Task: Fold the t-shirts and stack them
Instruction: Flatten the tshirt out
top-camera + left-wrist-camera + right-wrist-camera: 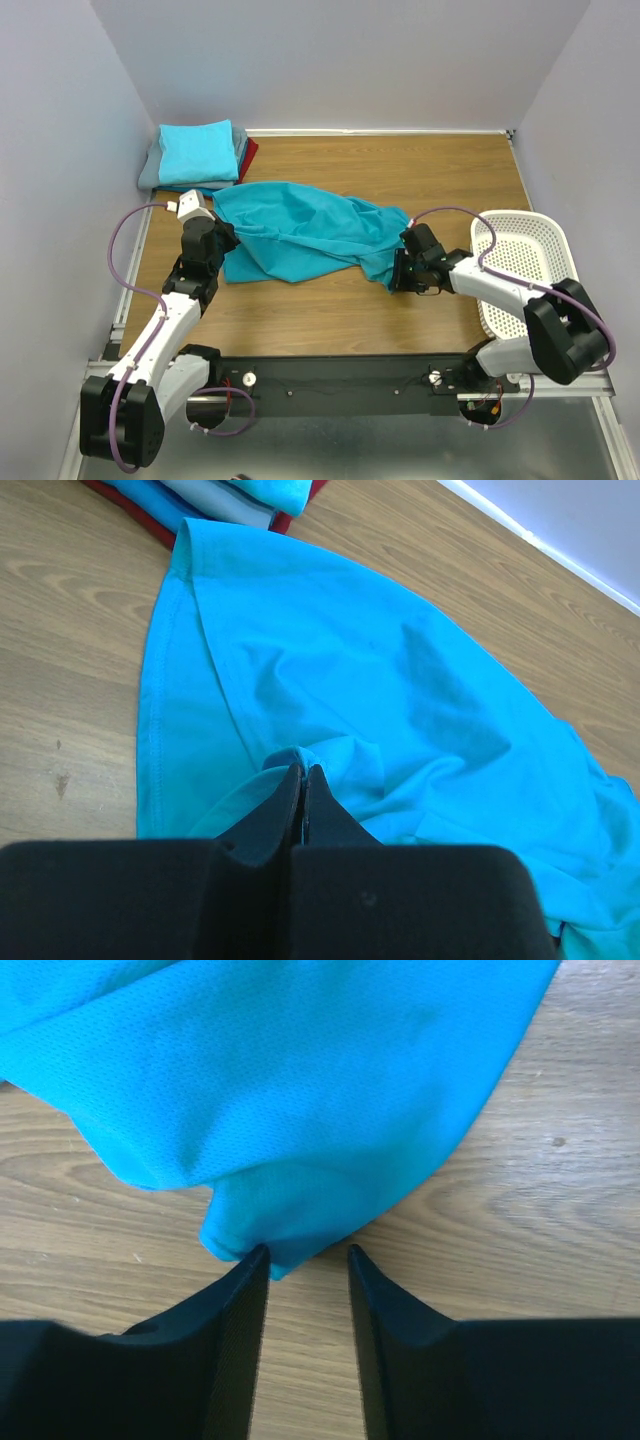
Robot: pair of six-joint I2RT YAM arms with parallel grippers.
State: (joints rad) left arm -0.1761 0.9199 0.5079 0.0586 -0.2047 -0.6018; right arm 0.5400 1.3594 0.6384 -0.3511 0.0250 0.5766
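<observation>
A teal-blue t-shirt (300, 235) lies crumpled across the middle of the wooden table. My left gripper (222, 243) is at its left edge and is shut on a fold of the cloth (300, 752). My right gripper (398, 280) is at the shirt's right end, jaws open, with a corner of the cloth (262, 1235) just in front of the left fingertip (258, 1256). A stack of folded t-shirts (197, 155), light turquoise on top with grey and dark red beneath, sits at the back left; its edge shows in the left wrist view (230, 495).
A white perforated basket (525, 265) stands at the right edge of the table, beside my right arm. Pale walls close in the table at the back and both sides.
</observation>
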